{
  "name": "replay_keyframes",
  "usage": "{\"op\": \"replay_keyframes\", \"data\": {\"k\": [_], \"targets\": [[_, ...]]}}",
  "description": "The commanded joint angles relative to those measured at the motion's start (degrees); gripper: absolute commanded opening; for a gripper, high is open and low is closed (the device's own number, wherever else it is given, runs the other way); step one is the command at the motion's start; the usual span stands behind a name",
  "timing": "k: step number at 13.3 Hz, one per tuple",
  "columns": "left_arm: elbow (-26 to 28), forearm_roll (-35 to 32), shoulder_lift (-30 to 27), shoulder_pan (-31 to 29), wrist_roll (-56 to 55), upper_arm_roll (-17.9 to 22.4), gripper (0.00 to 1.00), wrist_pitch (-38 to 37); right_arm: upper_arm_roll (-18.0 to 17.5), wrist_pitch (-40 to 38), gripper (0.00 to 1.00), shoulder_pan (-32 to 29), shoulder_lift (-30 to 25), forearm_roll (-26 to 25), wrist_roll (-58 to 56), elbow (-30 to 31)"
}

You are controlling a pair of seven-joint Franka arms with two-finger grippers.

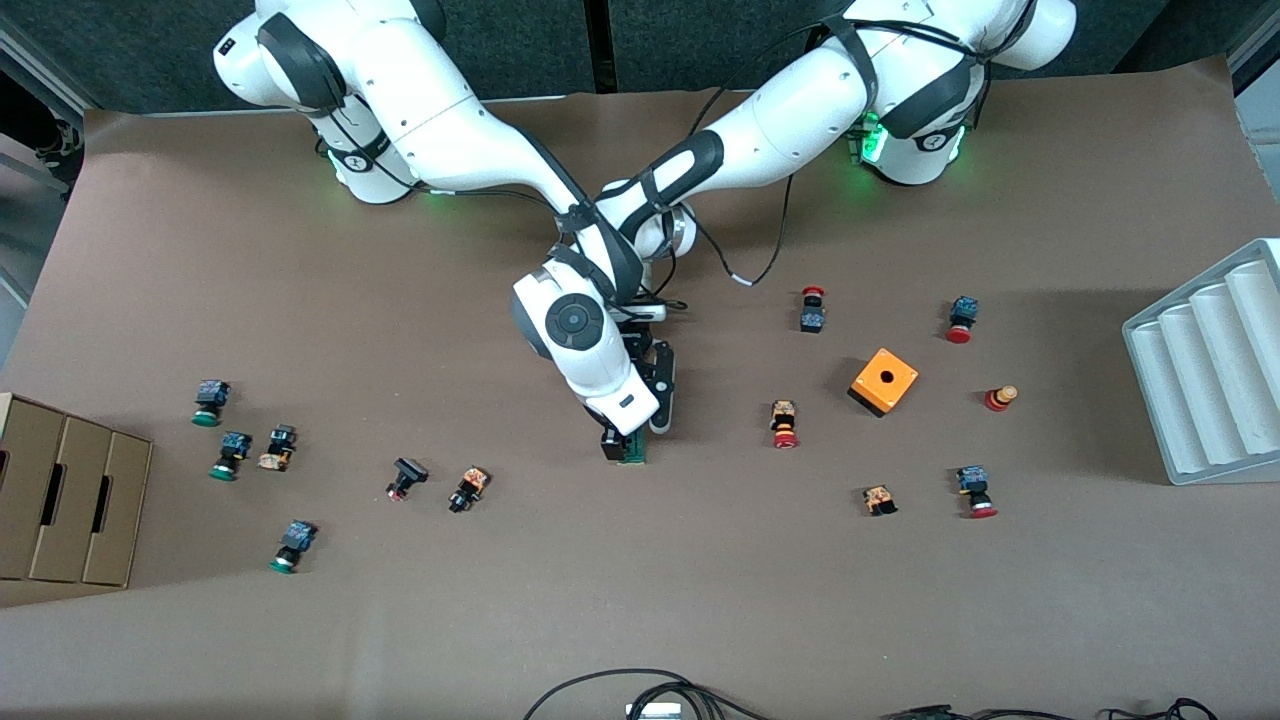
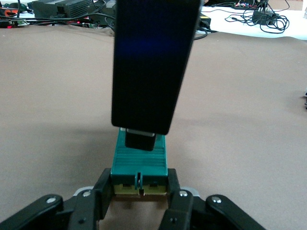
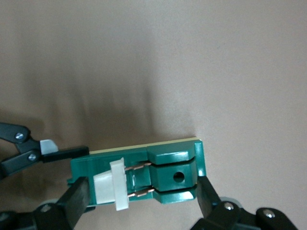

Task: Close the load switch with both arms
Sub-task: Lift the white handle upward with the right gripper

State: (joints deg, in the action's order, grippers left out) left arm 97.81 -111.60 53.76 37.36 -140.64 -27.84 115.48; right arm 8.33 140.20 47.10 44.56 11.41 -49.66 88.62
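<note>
The load switch (image 1: 633, 452), a narrow green block, lies mid-table under both hands. In the left wrist view, my left gripper (image 2: 139, 186) is shut on one end of the load switch (image 2: 141, 160), with a finger against each long side. A black finger of the right gripper stands in front of it. In the right wrist view, my right gripper (image 3: 141, 194) is open and straddles the load switch (image 3: 172, 177) lengthwise. One finger is by the white lever (image 3: 112, 184), the other by the green end. The lever stands pulled out, showing two copper pins. In the front view the left gripper (image 1: 660, 420) and right gripper (image 1: 620, 443) meet over the switch.
An orange box with a hole (image 1: 883, 381) and several red-capped push buttons (image 1: 784, 424) lie toward the left arm's end. Several green-capped buttons (image 1: 230, 455) lie toward the right arm's end, by a cardboard box (image 1: 60, 500). A white ridged tray (image 1: 1210, 370) sits at the table's edge.
</note>
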Motion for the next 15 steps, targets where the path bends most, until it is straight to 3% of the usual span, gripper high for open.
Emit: {"op": "replay_keyframes", "data": {"k": [1,15], "targets": [[-1.1,-1.0,0.5,0.4,-0.5,1.3,0.49,-0.5,0.6,0.8,1.0,0.6,-0.6,1.2,0.0,1.1],[-1.3,-1.1,0.5,0.4,-0.3,1.4,0.49,-0.3,0.7,1.5,0.99,1.2,-0.3,1.1,-0.4,0.6]]}}
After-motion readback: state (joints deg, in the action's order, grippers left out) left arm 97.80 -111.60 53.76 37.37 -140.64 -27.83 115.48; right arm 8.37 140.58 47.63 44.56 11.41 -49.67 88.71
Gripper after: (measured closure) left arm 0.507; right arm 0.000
